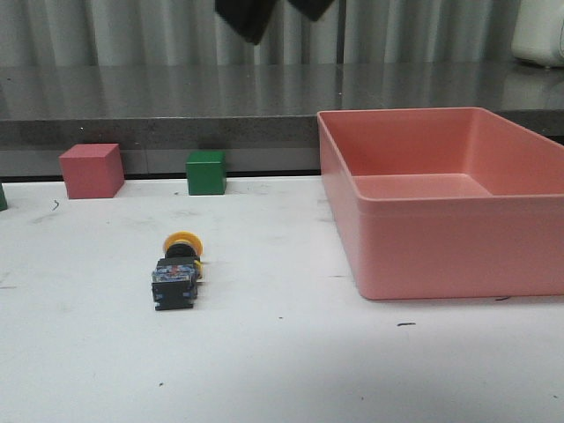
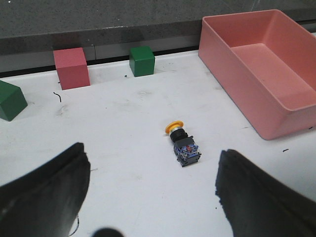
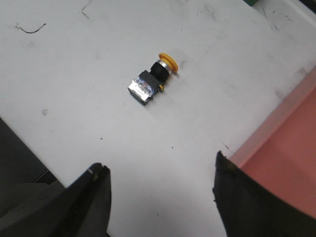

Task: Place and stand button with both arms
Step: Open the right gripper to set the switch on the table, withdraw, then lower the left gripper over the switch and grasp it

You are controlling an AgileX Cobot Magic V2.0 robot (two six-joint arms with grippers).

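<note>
The button (image 1: 177, 271) lies on its side on the white table, its yellow cap toward the back and its black-and-blue base toward the front. It also shows in the left wrist view (image 2: 183, 144) and the right wrist view (image 3: 150, 83). My left gripper (image 2: 153, 170) is open and empty, held above the table short of the button. My right gripper (image 3: 160, 185) is open and empty, also above the table and away from the button. In the front view only dark arm parts (image 1: 256, 16) show at the top edge.
A large pink bin (image 1: 441, 189) stands on the right of the table. A pink cube (image 1: 92, 170) and a green cube (image 1: 205, 172) stand along the back edge. Another green block (image 2: 10, 100) is at the far left.
</note>
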